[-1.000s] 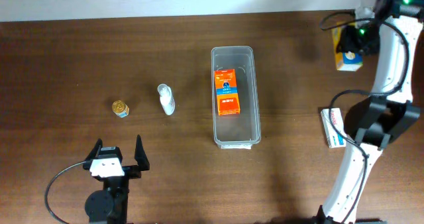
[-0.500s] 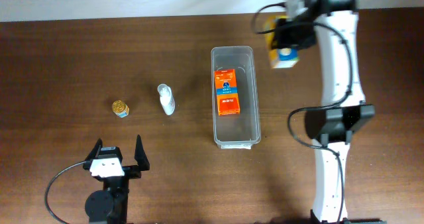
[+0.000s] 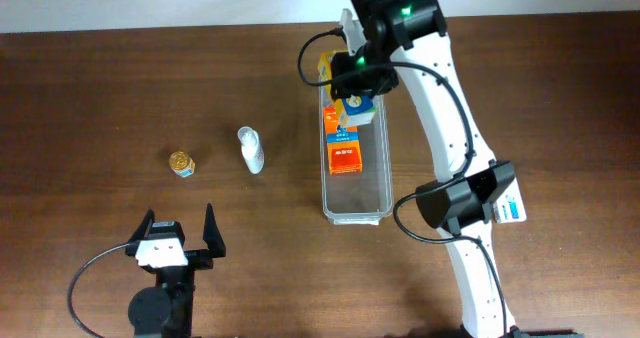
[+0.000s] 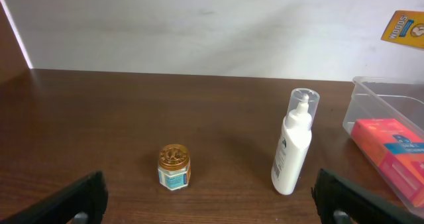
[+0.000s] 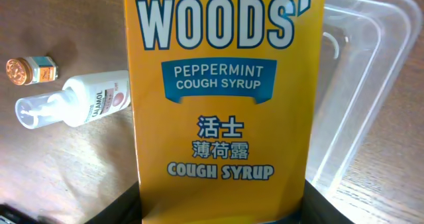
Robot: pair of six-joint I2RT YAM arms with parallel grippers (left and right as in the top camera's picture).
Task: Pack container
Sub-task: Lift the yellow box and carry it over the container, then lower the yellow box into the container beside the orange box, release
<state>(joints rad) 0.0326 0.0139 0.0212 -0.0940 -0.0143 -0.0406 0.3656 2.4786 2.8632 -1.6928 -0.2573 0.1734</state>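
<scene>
Right pincer: I see it clenched on cough syrup box, upper centre, seemingly above container.
Left pincer: released, lower left, over worktop.

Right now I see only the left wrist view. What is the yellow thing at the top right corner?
Observer: A cough syrup box, clamped in the right gripper; the right wrist view reads Woods' Peppermint.
Operator: Is it over the container?
Observer: Yes, overhead it hangs over the container at its far end.
Operator: Is there free floor inside?
Observer: Yes, its near end, past the orange box, is bare.
</scene>
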